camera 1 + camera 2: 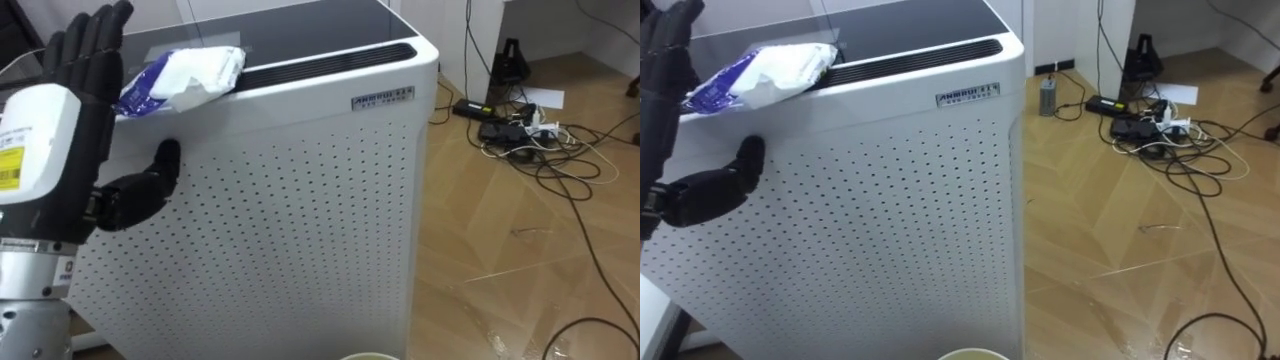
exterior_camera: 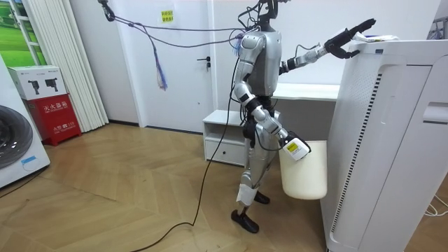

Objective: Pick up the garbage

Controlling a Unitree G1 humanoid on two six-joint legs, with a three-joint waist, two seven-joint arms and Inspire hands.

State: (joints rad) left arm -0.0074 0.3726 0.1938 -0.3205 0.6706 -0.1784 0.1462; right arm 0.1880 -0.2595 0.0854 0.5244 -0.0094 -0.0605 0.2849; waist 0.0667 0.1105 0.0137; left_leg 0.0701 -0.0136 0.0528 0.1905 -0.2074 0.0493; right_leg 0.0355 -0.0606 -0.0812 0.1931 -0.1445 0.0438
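The garbage (image 1: 187, 76), a crumpled white and blue plastic wrapper, lies on the top of a tall white air purifier (image 1: 300, 210), near its front left edge. My left hand (image 1: 95, 90) is raised just left of the wrapper with its fingers straight and open and its thumb spread in front of the perforated panel; I cannot tell whether it touches the wrapper. In the room view I stand facing the purifier (image 2: 392, 140), left hand (image 2: 348, 35) stretched to its top. My right hand (image 2: 295, 148) hangs low and holds a cream bin (image 2: 304, 175) by its rim, off the floor.
A dark vent slot (image 1: 330, 60) runs along the purifier's top. Cables and a power strip (image 1: 515, 128) lie on the wooden floor to the right. The bin's rim (image 1: 366, 356) shows at the bottom edge. A low white cabinet (image 2: 224, 136) stands behind me.
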